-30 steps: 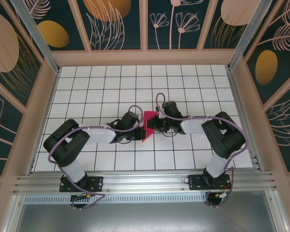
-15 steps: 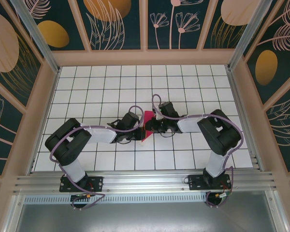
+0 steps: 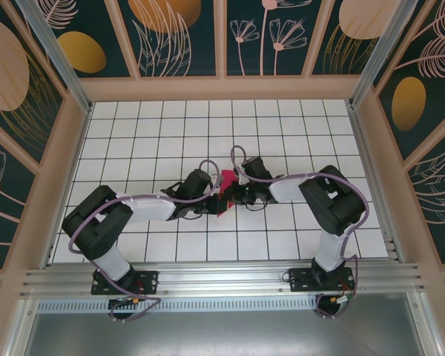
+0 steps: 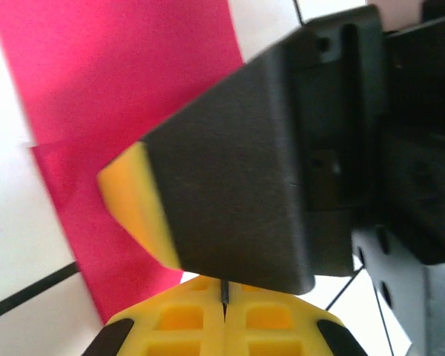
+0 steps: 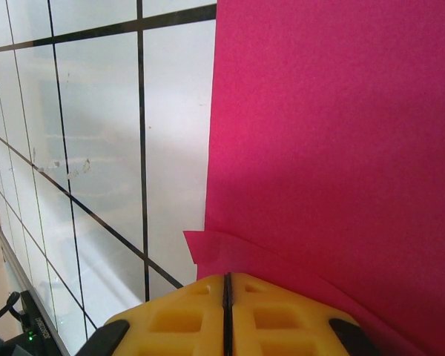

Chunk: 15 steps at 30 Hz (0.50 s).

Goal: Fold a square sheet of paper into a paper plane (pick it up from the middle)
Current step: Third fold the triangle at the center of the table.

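The square sheet of paper (image 3: 227,180) is magenta-pink, folded into layers, and lies at the middle of the table between the two grippers. My left gripper (image 3: 216,200) reaches it from the left and my right gripper (image 3: 228,197) from the right, nearly touching. In the left wrist view the left gripper (image 4: 224,300) has its yellow pads pressed together, with the paper (image 4: 119,89) beyond and one right finger (image 4: 133,208) close in front. The right gripper (image 5: 226,285) is shut at a raised flap edge of the paper (image 5: 334,133). No paper shows between either pair of pads.
A white gridded table (image 3: 148,133) is boxed in by wooden walls with leaf-pattern panels. An aluminium rail (image 3: 222,280) with the arm bases runs along the near edge. Purple cables (image 3: 208,167) loop over both wrists.
The right arm has lowered its gripper a little toward the table, and its jaws have narrowed to shut. Less of the paper shows from above.
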Motion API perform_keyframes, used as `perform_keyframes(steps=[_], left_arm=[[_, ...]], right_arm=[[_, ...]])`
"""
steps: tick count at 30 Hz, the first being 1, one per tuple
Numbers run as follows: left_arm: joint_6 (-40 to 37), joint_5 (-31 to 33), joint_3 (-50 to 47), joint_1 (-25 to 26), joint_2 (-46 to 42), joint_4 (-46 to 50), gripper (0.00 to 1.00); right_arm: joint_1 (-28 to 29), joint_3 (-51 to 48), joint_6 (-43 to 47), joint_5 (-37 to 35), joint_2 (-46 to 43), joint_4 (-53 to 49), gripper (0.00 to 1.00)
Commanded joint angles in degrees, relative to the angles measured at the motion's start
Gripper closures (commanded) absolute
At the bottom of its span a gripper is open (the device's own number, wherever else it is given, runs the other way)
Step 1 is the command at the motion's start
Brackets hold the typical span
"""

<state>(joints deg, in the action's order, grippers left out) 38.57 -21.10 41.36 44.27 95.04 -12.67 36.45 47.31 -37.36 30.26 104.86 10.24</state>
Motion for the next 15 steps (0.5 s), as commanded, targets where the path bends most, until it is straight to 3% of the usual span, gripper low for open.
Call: perform_keyframes(steps=[1,9,15], left_arm=[[-0.99,-4.10,1.23,0.20,0.42,-1.59,0.93],[-0.06,-2.51,-0.47,0.16,4.57,-0.09,0.94],[0.71,2.59,-0.86,0.18,5.94,3.28,0.97]], right_arm=[[0.09,-0.86,1.33,-2.64,1.83,-1.64,0.88],[0.11,-0.97,1.07,-2.40,2.28,-1.19,0.88],[0.07,-1.00,1.37,-2.47,2.38,-1.29,0.88]])
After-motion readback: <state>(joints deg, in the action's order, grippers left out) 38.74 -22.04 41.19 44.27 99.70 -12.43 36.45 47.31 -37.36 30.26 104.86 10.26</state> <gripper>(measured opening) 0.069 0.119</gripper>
